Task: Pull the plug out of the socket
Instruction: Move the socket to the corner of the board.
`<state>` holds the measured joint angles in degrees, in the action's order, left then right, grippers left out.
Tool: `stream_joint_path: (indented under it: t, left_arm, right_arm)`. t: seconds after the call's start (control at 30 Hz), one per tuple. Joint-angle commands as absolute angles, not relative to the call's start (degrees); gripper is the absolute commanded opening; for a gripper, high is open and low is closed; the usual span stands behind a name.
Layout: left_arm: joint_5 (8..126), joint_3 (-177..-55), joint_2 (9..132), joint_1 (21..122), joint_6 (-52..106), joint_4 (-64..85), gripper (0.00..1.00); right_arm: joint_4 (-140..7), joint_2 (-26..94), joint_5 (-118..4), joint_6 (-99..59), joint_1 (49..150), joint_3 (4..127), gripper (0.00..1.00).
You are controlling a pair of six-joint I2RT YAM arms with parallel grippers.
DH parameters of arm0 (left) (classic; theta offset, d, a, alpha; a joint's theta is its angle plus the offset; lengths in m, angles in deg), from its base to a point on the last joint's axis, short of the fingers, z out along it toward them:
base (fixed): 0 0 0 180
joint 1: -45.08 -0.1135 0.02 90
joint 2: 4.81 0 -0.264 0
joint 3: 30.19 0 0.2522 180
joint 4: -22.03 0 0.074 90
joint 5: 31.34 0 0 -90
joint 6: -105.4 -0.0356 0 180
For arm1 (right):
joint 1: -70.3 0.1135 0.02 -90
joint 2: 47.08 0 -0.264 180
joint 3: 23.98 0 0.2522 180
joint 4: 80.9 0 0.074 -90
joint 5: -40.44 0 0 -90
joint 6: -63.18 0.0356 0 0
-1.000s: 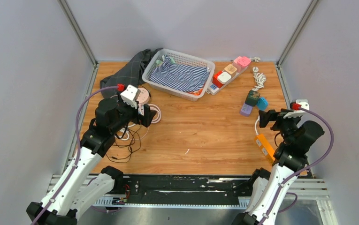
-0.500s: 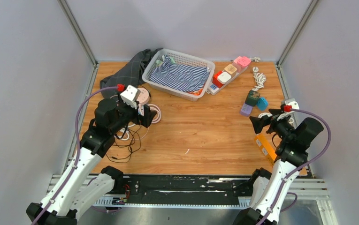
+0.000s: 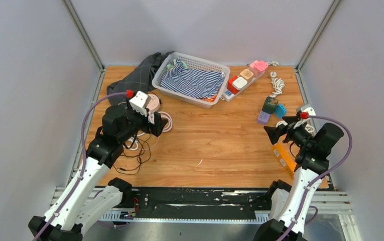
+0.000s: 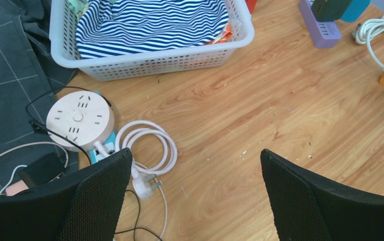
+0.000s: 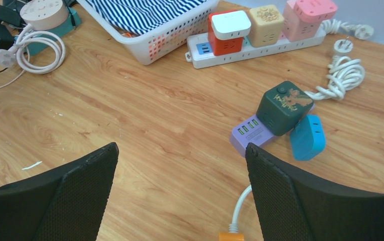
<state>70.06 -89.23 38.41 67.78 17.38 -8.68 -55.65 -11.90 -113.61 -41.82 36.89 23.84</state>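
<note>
A purple power strip (image 5: 252, 133) lies right of centre with a dark green cube plug (image 5: 284, 107) on it and a blue plug (image 5: 307, 136) beside it. Just this side of it and above the table hangs my right gripper (image 5: 182, 146), open and holding nothing. A white power strip (image 5: 260, 45) at the back carries red-white (image 5: 228, 31), tan (image 5: 266, 25) and pink (image 5: 309, 15) cube plugs. At the left, a round beige socket (image 4: 79, 119) has a black cord running into it. My left gripper (image 4: 196, 152) stands open and empty over the wood beside it.
A white basket (image 3: 191, 79) with striped cloth sits at the back centre, with dark cloth (image 3: 139, 75) to its left. A coiled white cable (image 4: 147, 145) with a loose plug (image 4: 143, 185) lies beside the round socket. An orange strip (image 3: 283, 156) lies under the right arm.
The right gripper has swung left and tipped down toward the table near the purple strip. The left arm has not moved.
</note>
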Motion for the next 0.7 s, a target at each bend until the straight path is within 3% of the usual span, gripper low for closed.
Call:
stream_joint_path:
  t: [0.0,0.67]
  left_arm:
    - [70.7,-89.0,38.9,68.2,17.2,-9.6,1.0]
    - [71.0,-89.0,38.7,68.2,17.2,-9.6,1.0]
  right_arm:
    - [-52.1,-9.7,-113.0,-44.9,39.2,25.5,0.96]
    - [-46.4,-3.2,-106.8,-49.0,43.9,28.0,0.94]
